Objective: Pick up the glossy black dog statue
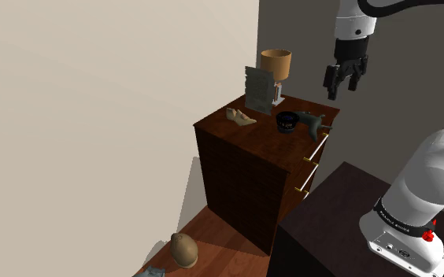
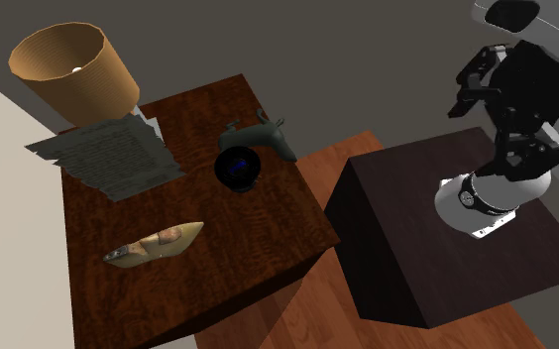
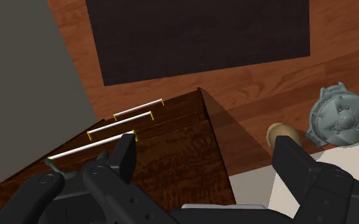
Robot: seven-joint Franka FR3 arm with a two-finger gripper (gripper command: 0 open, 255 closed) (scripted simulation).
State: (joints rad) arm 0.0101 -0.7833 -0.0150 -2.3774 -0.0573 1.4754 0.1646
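**Overhead, the gripper is hanging wide above the dog statue**

Nearest in the shoulder view, the stand point(image 1: 331, 212) is showing as a plain, dark matte box with the white arm rising from it. The all-black gripper point(image 1: 340, 90) is hovering high in the air, and in the wrist view its fingers point(image 3: 126, 153) are standing spread apart with nothing between them.

Beyond the stand, the counter point(image 1: 244, 157) is standing as a dark, grained wooden chest with thin pale drawer handles point(image 1: 316, 148). The dog statue point(image 1: 311, 122) is sitting on its top at the edge above the drawers, well below the gripper and untouched; it is looking dark grey with a smooth, curved body point(image 2: 266, 137). Just beside it, a round black bowl point(image 1: 289, 122) is gleaming faintly. Farther in, a tan shoe-shaped piece point(image 1: 241, 118) is lying flat. Behind that, a ragged grey sheet point(image 1: 258, 88) is leaning upright next to a lamp point(image 1: 275, 63) with a woven, drum-shaped tan shade.
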